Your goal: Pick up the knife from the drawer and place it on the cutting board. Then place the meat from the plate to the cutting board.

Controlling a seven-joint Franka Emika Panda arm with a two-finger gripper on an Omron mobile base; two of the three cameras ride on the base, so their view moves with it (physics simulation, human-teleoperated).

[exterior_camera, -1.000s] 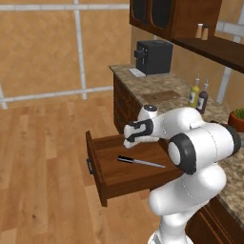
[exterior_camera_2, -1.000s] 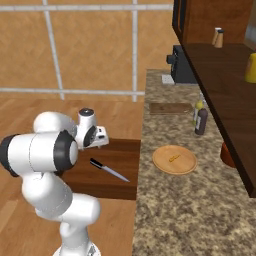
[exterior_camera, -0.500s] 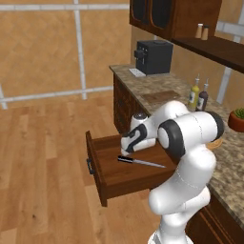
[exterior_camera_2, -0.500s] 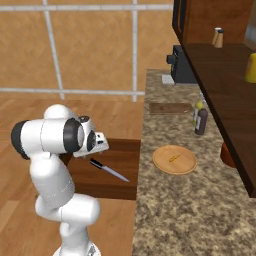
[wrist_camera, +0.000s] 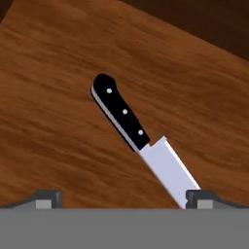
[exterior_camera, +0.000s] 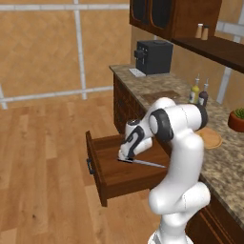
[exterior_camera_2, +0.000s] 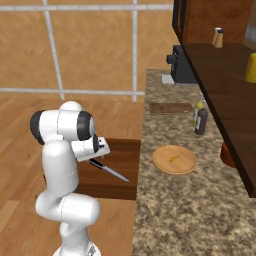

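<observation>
The knife (wrist_camera: 131, 131) lies flat on the floor of the open drawer (exterior_camera: 109, 176), black handle away from the hand, silver blade running under the right fingertip (wrist_camera: 206, 198). My gripper (exterior_camera: 126, 153) hangs open just above the knife (exterior_camera: 143, 162), pointing down into the drawer (exterior_camera_2: 120, 150), with nothing held. From the right, the gripper (exterior_camera_2: 95, 152) sits over the handle end of the knife (exterior_camera_2: 111, 170). The dark cutting board (exterior_camera_2: 170, 108) rests further back on the counter. The round tan plate (exterior_camera_2: 174, 160) carries the small orange meat (exterior_camera_2: 173, 159).
A black coffee machine (exterior_camera: 152, 57) stands at the counter's far end. Two bottles (exterior_camera_2: 200, 117) stand between the board and the plate, and a potted plant (exterior_camera: 237, 119) is near the wall. Dark cabinets and a shelf overhang the counter. Open wooden floor lies left of the drawer.
The arm has swung down and lowered the hand into the drawer, close over the knife. The jaws stayed open and the knife has not moved.
</observation>
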